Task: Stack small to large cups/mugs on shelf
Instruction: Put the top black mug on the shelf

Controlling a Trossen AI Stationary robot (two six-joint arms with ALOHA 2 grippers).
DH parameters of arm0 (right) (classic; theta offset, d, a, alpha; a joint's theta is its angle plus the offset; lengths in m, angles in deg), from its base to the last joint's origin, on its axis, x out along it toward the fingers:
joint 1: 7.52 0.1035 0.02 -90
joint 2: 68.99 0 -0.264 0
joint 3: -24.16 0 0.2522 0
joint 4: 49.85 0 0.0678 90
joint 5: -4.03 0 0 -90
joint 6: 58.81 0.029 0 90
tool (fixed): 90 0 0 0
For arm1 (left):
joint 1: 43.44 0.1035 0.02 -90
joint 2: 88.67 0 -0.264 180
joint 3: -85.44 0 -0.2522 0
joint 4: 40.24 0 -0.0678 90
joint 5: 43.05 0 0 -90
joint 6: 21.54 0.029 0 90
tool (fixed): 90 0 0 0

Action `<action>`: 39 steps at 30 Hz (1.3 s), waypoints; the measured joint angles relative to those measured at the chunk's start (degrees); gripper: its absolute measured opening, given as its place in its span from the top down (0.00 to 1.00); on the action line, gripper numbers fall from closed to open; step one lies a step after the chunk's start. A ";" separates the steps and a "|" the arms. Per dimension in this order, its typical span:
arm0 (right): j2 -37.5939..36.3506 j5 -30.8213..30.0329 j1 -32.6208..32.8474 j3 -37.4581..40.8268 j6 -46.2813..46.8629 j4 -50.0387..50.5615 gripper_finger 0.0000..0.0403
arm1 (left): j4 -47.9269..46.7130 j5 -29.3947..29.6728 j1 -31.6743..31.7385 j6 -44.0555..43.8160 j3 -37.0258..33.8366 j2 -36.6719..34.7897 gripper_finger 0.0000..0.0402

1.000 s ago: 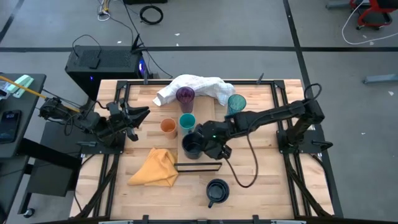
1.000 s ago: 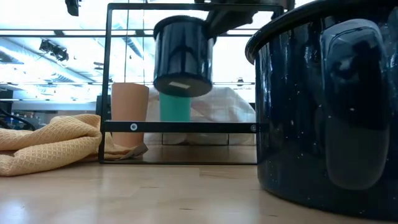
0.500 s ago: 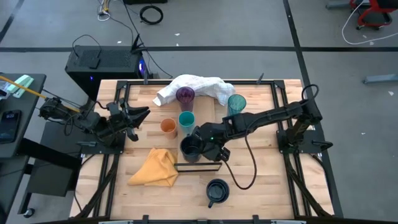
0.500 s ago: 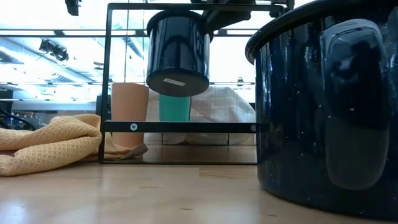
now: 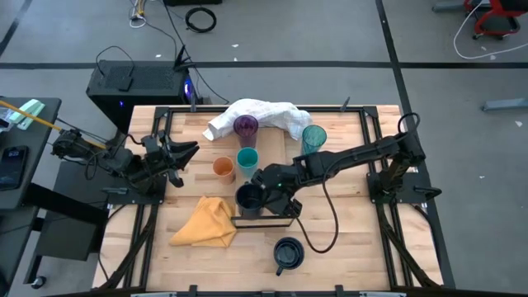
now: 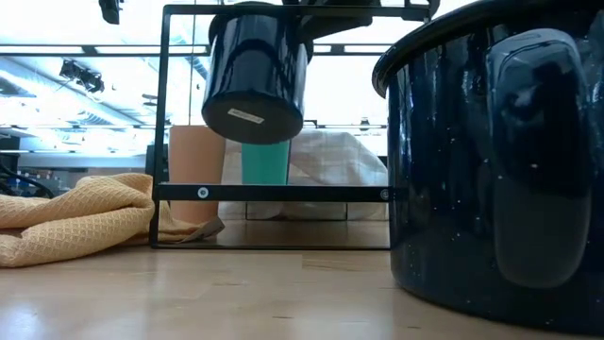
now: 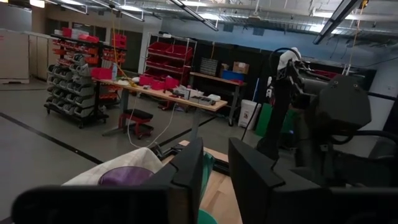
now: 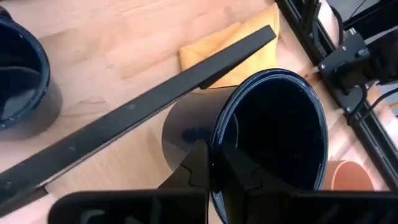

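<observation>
My right gripper [image 5: 266, 191] is shut on a dark navy mug [image 5: 249, 198] and holds it just above the far side of the shelf [image 5: 264, 221], a dark-framed rack standing mid-table. In the low view the mug [image 6: 257, 71] hangs tilted near the frame's top bar. A second navy mug [image 5: 288, 252] stands on the table nearer the front edge. The short teal cup [image 5: 247, 160] and purple tumbler stand upright on the shelf, with the orange cup to its left and the teal tumbler to its right. My left gripper [image 5: 177, 157] waits open at the left. My right gripper pinches the mug's rim [image 8: 214, 152], one finger [image 8: 233, 171] inside the mug and one finger [image 8: 196, 165] on its outer wall. The fingers come from the table's right, slanting down. The mug is lifted clear and tilted, its base [image 6: 250, 118] toward the table's left.
A yellow cloth [image 5: 206, 221] lies left of the shelf. A white cloth [image 5: 260, 114] lies at the far edge behind the tumblers. The shelf's top bar [image 8: 137, 112] runs level with the upper part of the held mug.
My right gripper has carried the navy mug toward the table's left and near edges, closer to the shelf. The mug has tipped further, its base swinging toward the left.
</observation>
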 joint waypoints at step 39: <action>2.80 -4.22 0.20 0.90 -9.16 -0.70 0.96 | 0.11 -0.04 -0.02 0.92 0.00 -0.02 0.80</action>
